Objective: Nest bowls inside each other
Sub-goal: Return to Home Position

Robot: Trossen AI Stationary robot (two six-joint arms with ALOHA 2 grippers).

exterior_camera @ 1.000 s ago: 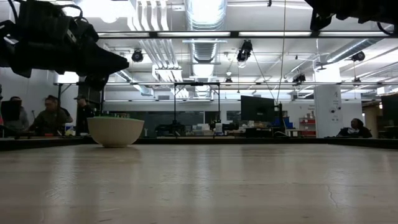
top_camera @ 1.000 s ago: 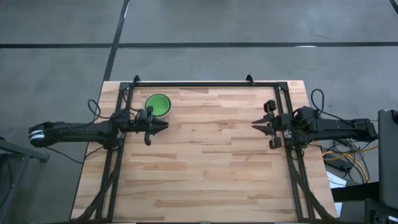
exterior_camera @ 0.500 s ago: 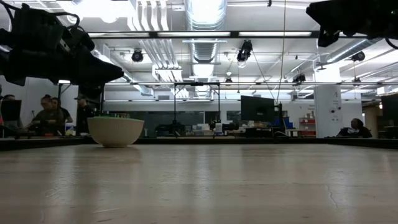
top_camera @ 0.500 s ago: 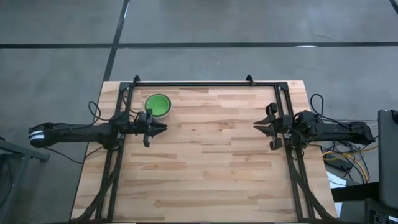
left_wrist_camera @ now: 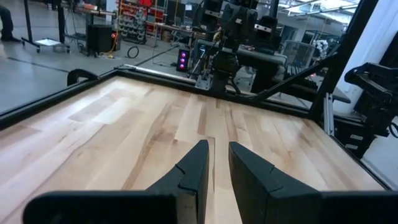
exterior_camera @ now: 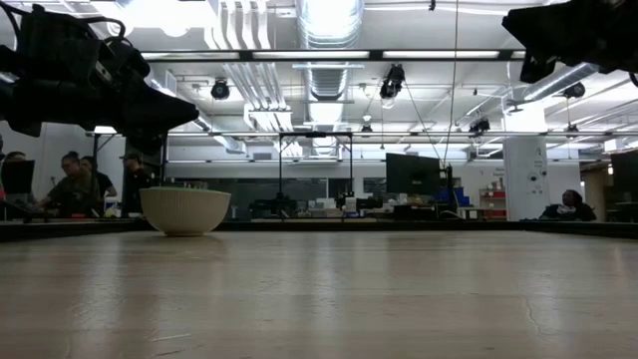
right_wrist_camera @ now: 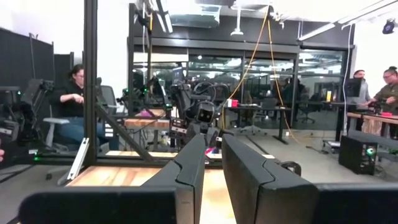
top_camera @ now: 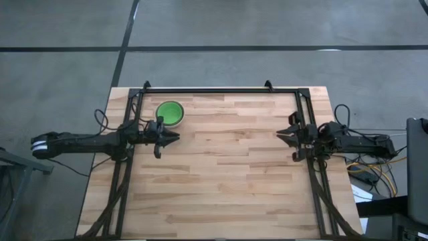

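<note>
The table (top_camera: 227, 187) is bare wood across its middle and front, so there is open room there. A black frame (top_camera: 221, 90) runs along the back edge and down both side edges.

The bowls (top_camera: 169, 112) sit as one nested stack near the back-left corner, just inside the frame and clear of it. They stand upright with their mouths up. Being round, they have no long axis to speak of.

The left gripper (top_camera: 175, 136) hangs over the table just in front of the stack, apart from it, pointing toward the right edge. Its fingers (left_wrist_camera: 193, 171) are closed to a thin slit and grip nothing. The right gripper (top_camera: 279, 134) hangs by the right edge, pointing back across at the left one with the wide middle of the table between them. Its fingers (right_wrist_camera: 249, 168) are likewise drawn nearly together and empty.

From above only the top green bowl shows. From table height only the whitish outer bowl shows, with a thin green line at its rim. How many bowls lie between cannot be told. At table height both arms are cut off by the picture's upper corners. People (exterior_camera: 75, 184) sit in the room behind the table.
</note>
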